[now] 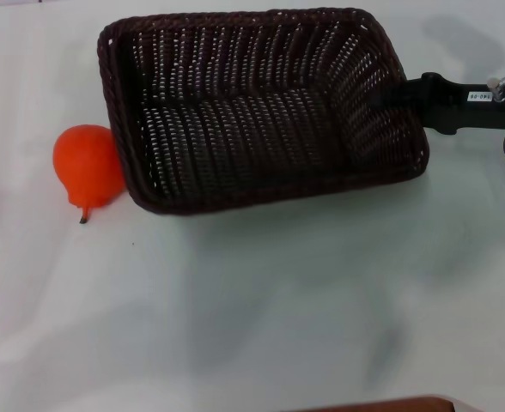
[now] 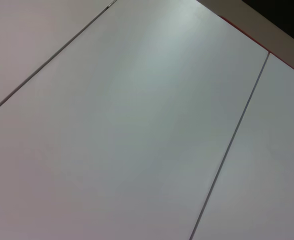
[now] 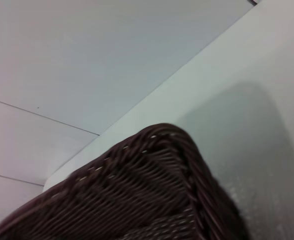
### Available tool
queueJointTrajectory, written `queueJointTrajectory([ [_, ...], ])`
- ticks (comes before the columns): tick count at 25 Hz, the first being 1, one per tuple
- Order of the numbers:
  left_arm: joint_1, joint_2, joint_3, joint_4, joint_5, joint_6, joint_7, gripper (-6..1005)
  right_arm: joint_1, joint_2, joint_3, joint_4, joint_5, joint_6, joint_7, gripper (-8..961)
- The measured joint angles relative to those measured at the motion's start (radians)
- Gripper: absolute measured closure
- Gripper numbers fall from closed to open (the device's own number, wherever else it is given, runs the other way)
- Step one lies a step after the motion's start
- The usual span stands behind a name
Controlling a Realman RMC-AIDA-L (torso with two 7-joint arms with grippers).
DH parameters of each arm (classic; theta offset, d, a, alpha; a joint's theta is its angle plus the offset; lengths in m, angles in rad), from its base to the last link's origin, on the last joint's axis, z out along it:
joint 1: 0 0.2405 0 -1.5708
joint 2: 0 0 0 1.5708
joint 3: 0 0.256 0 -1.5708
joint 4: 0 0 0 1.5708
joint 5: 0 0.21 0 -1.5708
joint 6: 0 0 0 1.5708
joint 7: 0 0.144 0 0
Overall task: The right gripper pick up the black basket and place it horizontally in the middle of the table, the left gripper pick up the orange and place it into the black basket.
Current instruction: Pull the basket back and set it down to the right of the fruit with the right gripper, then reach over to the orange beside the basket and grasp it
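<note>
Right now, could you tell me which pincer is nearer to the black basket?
The right. The right pincer is at the black basket's right-hand rim, apparently holding it. The left pincer appears in no view; its wrist camera shows only bare white panels, no basket.

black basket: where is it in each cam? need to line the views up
Head view: the black basket fills the upper middle, the right gripper at its right rim, the orange pear against its left end.
Left wrist view: not in it; only pale panels with thin seams.
Right wrist view: one braided corner of the basket fills the lower part, close up.
Shared landmark: the white table, in head and right wrist views.
</note>
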State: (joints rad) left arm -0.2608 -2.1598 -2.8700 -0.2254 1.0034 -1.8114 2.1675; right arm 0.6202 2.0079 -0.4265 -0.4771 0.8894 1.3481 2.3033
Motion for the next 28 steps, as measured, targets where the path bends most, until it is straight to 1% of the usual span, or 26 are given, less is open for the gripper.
queueJointTrajectory([
  [3,0.0,0.0,0.0,0.0,0.0,0.0,0.0,137,-0.001,0.0,0.001,0.0,0.0,0.008,0.004,667],
  [8,0.0,0.0,0.0,0.0,0.0,0.011,0.0,137,-0.003,0.001,0.001,0.0,0.0,0.031,0.005,413],
  [14,-0.003,0.0,0.005,-0.001,0.0,0.018,0.0,138,-0.004,0.001,0.002,-0.003,0.0,0.032,0.004,298],
  [16,-0.003,0.001,0.032,-0.009,0.001,0.034,0.0,138,0.0,-0.003,0.006,-0.01,0.007,0.033,-0.002,260],
  [17,-0.003,0.001,0.032,-0.009,0.001,0.034,0.0,138,0.0,-0.003,0.006,-0.01,0.007,0.033,-0.002,241],
  [19,0.007,0.002,0.071,-0.032,0.002,0.067,0.001,138,0.0,-0.011,0.007,-0.012,0.03,0.037,-0.013,203],
  [21,0.018,0.003,0.11,-0.053,0.003,0.106,0.008,138,0.001,-0.024,0.005,-0.013,0.07,0.045,-0.032,204],
  [25,0.049,0.01,0.22,-0.091,0.005,0.193,0.03,138,0.002,-0.054,0.005,-0.017,0.143,0.054,-0.055,206],
  [28,0.066,0.024,0.284,-0.099,0.009,0.234,0.056,138,0.003,-0.064,0.009,-0.024,0.208,0.058,-0.082,207],
])
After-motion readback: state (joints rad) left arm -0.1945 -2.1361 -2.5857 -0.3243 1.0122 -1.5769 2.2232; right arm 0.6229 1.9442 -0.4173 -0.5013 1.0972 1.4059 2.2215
